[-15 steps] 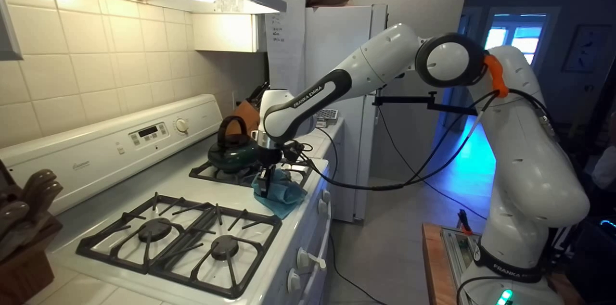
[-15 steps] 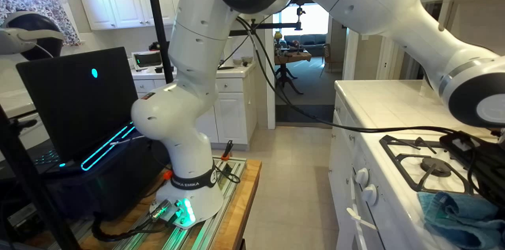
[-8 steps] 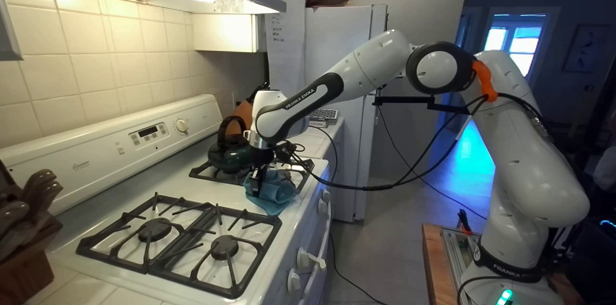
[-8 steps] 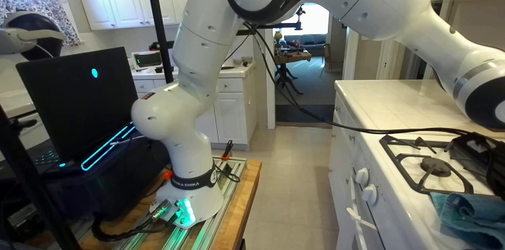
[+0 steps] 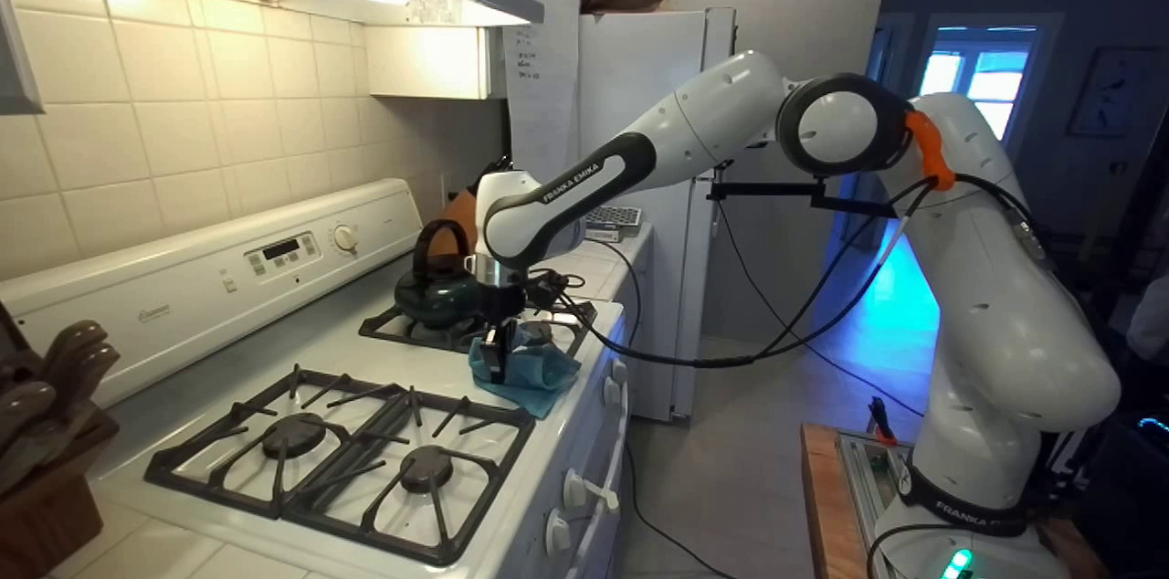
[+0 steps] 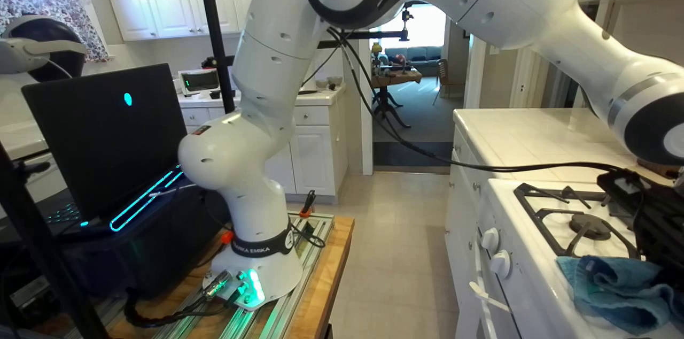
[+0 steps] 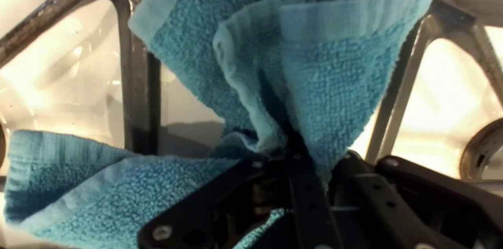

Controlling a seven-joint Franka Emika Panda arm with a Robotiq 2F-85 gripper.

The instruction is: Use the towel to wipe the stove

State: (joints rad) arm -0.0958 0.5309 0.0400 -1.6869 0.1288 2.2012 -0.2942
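The blue towel (image 5: 541, 375) lies bunched on the white stove (image 5: 402, 366), on the strip between the two grates and near the front edge. It also shows in an exterior view (image 6: 614, 285) and fills much of the wrist view (image 7: 338, 72). My gripper (image 5: 494, 373) points down and is shut on a fold of the towel. In the wrist view the fold runs up between the gripper's fingers (image 7: 318, 162). Loose ends of the towel spread to both sides. The fingertips are buried in cloth, so their contact with the stove is hidden.
A dark green kettle (image 5: 443, 291) stands on the far grate, close behind the gripper. The near grate (image 5: 347, 465) has raised bars. Knobs (image 5: 573, 489) line the stove front. A knife block (image 5: 50, 469) is at the near left. Black cables (image 5: 712, 360) hang from the arm.
The gripper and towel first shifted toward the back of the stove, then came partway back toward the front edge. The towel stays in the gripper throughout.
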